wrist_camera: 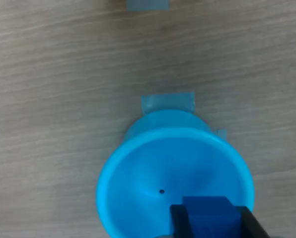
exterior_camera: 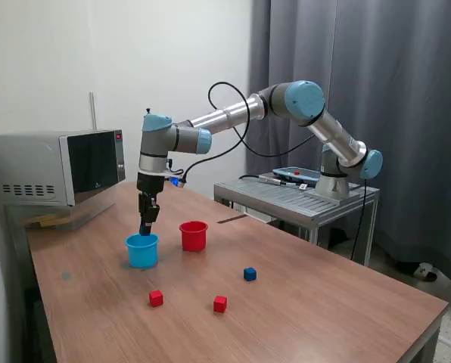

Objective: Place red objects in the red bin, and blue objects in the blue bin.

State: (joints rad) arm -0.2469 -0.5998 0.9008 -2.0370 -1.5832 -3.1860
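Gripping a dark blue cube (wrist_camera: 207,213) near the light blue cup's (wrist_camera: 108,168) rim, our hand (wrist_camera: 210,220) risks dropping it outside.

The claw (wrist_camera: 211,220) grips a dark blue cube (wrist_camera: 207,214) between its black fingers (wrist_camera: 180,222), over the light blue cup (wrist_camera: 138,178). The cup stands on the wooden table (wrist_camera: 53,89).

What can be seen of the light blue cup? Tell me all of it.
The light blue cup is small, round, plastic-looking, rimmed, tapering downward. It stands upright on the wooden table, at the exterior view's left of the red cup, apart from it. Its inside looks empty. The claw holds a dark blue cube just above its opening.
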